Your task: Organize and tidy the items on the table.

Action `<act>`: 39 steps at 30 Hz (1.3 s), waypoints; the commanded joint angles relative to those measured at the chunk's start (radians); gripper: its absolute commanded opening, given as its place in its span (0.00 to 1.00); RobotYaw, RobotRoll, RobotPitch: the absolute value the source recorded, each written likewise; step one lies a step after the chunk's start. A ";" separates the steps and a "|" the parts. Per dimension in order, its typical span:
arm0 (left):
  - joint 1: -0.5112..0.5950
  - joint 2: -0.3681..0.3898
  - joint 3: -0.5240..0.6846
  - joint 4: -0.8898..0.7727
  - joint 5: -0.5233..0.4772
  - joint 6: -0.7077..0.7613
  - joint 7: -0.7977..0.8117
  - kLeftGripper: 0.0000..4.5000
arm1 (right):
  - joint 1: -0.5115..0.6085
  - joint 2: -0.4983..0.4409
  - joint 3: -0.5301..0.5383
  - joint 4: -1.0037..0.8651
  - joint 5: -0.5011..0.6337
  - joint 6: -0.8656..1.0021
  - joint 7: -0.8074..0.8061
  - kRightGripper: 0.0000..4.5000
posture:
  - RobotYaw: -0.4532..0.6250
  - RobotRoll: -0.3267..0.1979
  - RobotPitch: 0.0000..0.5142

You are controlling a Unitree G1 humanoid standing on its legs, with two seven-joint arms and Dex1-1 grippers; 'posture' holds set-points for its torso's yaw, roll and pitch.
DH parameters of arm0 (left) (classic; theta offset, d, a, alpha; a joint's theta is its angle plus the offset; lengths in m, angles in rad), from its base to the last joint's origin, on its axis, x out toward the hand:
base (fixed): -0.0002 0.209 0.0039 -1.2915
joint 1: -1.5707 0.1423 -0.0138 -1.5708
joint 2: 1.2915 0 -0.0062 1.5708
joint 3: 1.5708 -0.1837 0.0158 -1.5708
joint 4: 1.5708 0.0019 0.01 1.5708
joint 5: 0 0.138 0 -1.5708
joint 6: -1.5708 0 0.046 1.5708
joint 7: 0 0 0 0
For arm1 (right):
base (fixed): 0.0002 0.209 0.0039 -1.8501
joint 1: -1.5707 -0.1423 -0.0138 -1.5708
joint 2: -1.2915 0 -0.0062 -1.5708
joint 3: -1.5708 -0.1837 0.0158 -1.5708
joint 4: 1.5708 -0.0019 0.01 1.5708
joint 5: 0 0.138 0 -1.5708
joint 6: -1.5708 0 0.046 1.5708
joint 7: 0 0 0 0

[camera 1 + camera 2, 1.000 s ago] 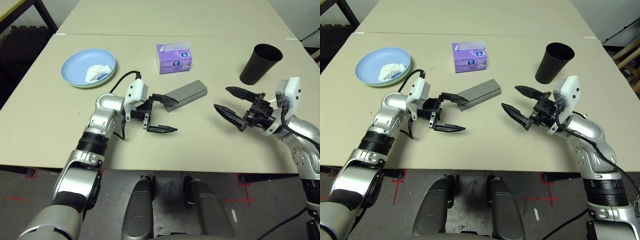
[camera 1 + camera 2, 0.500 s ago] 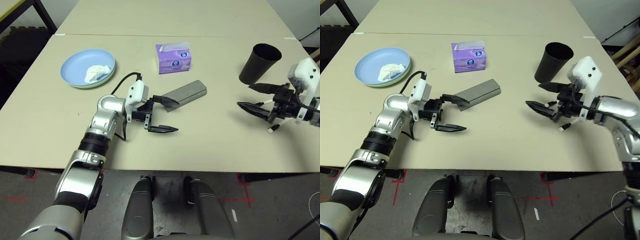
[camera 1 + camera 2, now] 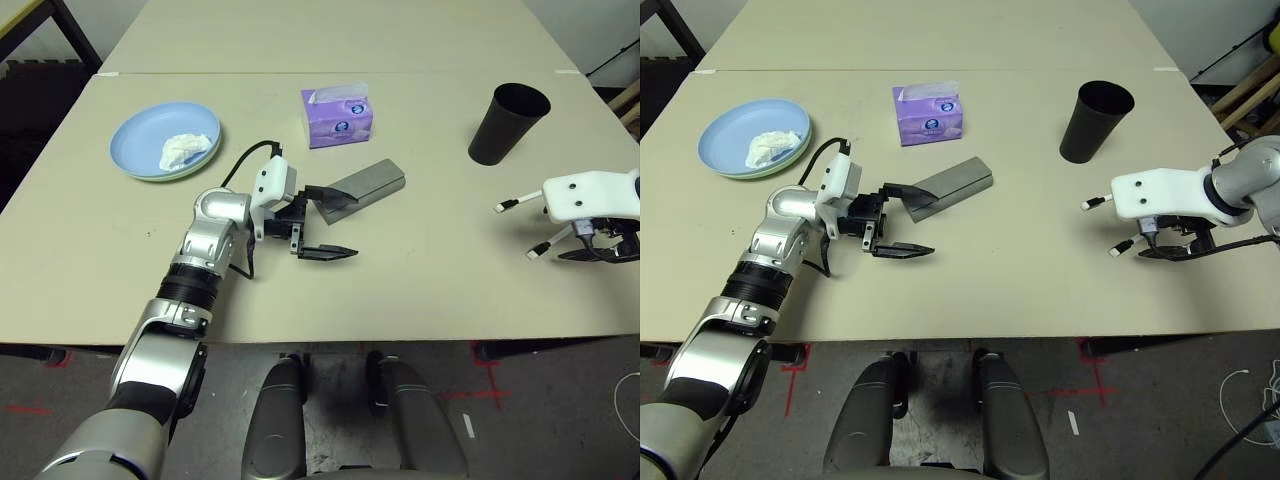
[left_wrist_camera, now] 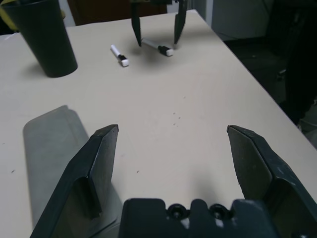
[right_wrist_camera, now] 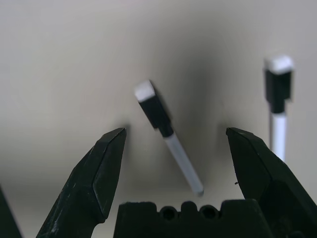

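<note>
clearly two markers [image 5: 168, 144] under right pincer [image 5: 173, 144]

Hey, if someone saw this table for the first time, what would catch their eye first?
Probably the right gripper, open and pointing down over two white markers near the table's right edge. Next, the open left gripper beside the grey glasses case at centre, then the purple tissue box behind it.
</note>
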 commanded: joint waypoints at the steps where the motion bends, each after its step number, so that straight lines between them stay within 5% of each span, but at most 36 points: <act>1: 0.010 0.011 0.001 -0.017 0.001 0.003 -0.001 0.99 | -0.017 0.020 0.011 0.049 -0.033 -0.068 0.004 1.00 | 0.52 0.62 0.43; 21: 0.018 0.024 -0.005 -0.026 0.006 0.006 0.021 0.99 | -0.051 0.056 0.024 0.191 -0.090 -0.312 0.040 1.00 | 0.53 0.62 0.44; 24: 0.016 0.026 -0.005 -0.022 0.007 0.003 0.023 1.00 | -0.058 0.060 0.028 0.206 -0.099 -0.346 0.035 0.86 | 0.53 0.62 0.44; 33: 0.010 0.028 -0.003 -0.014 0.010 -0.002 0.027 1.00 | -0.058 0.064 0.023 0.189 -0.067 -0.321 0.102 0.11 | 0.53 0.62 0.43; 39: 0.001 0.026 -0.003 0.012 0.016 -0.017 0.029 1.00 | -0.023 0.032 0.040 0.062 0.081 -0.188 0.177 0.10 | 0.51 0.62 0.41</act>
